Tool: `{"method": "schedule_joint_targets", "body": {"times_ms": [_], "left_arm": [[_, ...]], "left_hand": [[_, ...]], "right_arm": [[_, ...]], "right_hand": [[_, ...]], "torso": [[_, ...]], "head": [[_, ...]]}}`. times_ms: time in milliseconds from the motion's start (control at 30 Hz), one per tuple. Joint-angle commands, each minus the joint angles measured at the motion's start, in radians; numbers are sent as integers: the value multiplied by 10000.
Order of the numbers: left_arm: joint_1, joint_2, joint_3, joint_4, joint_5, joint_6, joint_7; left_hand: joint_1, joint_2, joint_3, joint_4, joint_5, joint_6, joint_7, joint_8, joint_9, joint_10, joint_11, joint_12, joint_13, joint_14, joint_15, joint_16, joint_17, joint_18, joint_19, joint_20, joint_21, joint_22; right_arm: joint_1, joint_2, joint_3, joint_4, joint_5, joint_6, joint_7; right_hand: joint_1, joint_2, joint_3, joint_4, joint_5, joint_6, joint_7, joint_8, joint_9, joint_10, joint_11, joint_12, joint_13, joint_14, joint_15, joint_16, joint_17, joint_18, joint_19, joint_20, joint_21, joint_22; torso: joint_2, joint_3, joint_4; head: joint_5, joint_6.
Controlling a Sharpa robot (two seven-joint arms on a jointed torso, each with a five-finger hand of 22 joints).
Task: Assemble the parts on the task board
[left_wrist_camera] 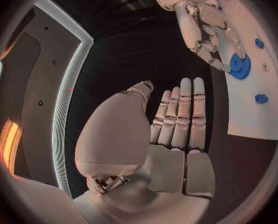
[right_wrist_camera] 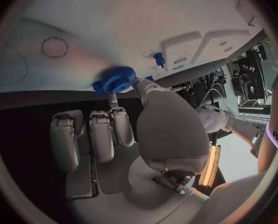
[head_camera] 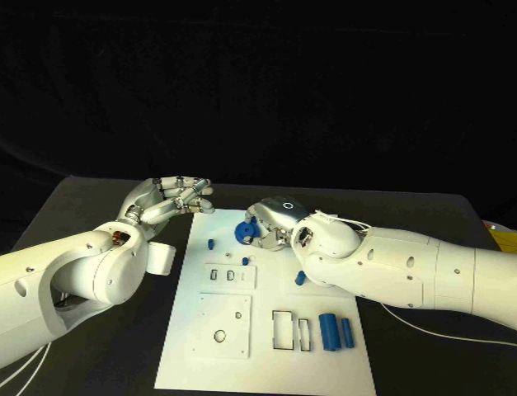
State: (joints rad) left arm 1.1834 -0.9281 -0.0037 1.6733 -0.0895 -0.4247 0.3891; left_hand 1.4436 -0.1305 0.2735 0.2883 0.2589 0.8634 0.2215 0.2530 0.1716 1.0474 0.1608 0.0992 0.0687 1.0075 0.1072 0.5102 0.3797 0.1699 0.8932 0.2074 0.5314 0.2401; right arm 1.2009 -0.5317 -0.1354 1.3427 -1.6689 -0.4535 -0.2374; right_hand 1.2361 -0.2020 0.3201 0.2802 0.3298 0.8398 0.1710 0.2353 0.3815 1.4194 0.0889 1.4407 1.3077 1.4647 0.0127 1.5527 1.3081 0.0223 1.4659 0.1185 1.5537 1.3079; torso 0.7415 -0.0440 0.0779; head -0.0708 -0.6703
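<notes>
The white task board (head_camera: 270,371) lies in the middle of the black table. My right hand (head_camera: 276,221) hovers over the board's far end and pinches a blue gear (head_camera: 244,233) between thumb and finger; the same gear (right_wrist_camera: 117,79) sits at the thumb tip in the right wrist view, close above the board (right_wrist_camera: 114,25). My left hand (head_camera: 169,200) hangs beside the board's far left corner, holding nothing. Its fingers (left_wrist_camera: 182,114) are partly curled, thumb apart. From the left wrist, the right hand (left_wrist_camera: 204,30) and gear (left_wrist_camera: 240,66) show over the board (left_wrist_camera: 250,114).
Small blue pieces (head_camera: 211,244) (head_camera: 246,261) (head_camera: 300,279) stand on the board near the right hand. Two blue cylinders (head_camera: 327,330) (head_camera: 346,332) lie at the near right beside rectangular slots (head_camera: 282,328). A raised plate with a round hole (head_camera: 220,326) sits at the near left.
</notes>
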Motion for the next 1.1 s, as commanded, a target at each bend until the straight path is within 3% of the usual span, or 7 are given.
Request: {"method": "schedule_joint_targets", "body": {"times_ms": [33, 467, 700, 933, 1100], "left_arm": [[9, 5, 10, 18, -31, 134, 29], [9, -10, 10, 16, -31, 130, 10], [9, -14, 10, 8, -31, 128, 11], [9, -19, 10, -22, -31, 136, 14], [9, -28, 9, -68, -35, 176, 9]], "left_hand": [[-4, -70, 41, 4, -64, -59, 43, -57, -13, -22, 53, -37, 10, -45, 0, -4, 12, 89, -70, 6, 40, 16], [-32, -61, 44, 17, -65, -60, 46, -57, -13, -22, 57, -43, 11, -60, 6, -5, 16, 88, -86, 12, 41, 16], [-41, -59, 46, 17, -64, -61, 47, -57, -14, -23, 58, -46, 11, -71, 9, -8, 17, 88, -96, 15, 41, 16], [-41, -59, 46, 17, -64, -61, 47, -57, -14, -23, 58, -46, 11, -71, 9, -8, 17, 88, -96, 15, 41, 16], [-50, -60, 48, 15, -65, -62, 47, -57, -14, -23, 59, -50, 11, -84, 12, -11, 19, 87, -108, 19, 41, 16]], "right_arm": [[-4, -36, -3, 28, 189, 299, 153], [-4, -144, -12, -4, 353, 540, 64], [-5, -325, -12, 252, 348, 268, 65], [28, -883, 13, 856, 830, -586, 510], [257, -1808, 37, 1645, 2496, -1671, 1677]], "right_hand": [[-94, 70, -1, 89, 101, 117, -1, -9, 22, 48, 3, -2, 904, 912, 56, 19, 1951, -156, 880, 71, -43, 2470], [-301, 220, -20, 86, 166, 136, -13, -31, 25, 53, -11, 1, 907, 916, 42, 23, 1968, -155, 876, 56, -49, 2467], [-206, 229, 22, 24, 202, 152, -21, -34, 29, 76, -19, 20, 932, 919, 35, 25, 1977, -161, 892, 51, -30, 2482], [66, 198, 163, -85, 443, 216, -36, -44, 40, 115, -39, 49, 969, 906, 14, 10, 1919, -162, 896, 30, -27, 2486], [420, 159, 373, -278, 735, 262, -28, -69, 45, 99, -43, 28, 947, 899, 7, 1, 1888, -177, 933, 18, 19, 2522]], "torso": [[0, -4, 4], [4, 8, 0], [1, 5, 6], [-20, 6, -42], [-53, 28, -119]], "head": [[-7, -9], [-16, 15], [-10, 12], [-9, 65], [0, 81]]}}
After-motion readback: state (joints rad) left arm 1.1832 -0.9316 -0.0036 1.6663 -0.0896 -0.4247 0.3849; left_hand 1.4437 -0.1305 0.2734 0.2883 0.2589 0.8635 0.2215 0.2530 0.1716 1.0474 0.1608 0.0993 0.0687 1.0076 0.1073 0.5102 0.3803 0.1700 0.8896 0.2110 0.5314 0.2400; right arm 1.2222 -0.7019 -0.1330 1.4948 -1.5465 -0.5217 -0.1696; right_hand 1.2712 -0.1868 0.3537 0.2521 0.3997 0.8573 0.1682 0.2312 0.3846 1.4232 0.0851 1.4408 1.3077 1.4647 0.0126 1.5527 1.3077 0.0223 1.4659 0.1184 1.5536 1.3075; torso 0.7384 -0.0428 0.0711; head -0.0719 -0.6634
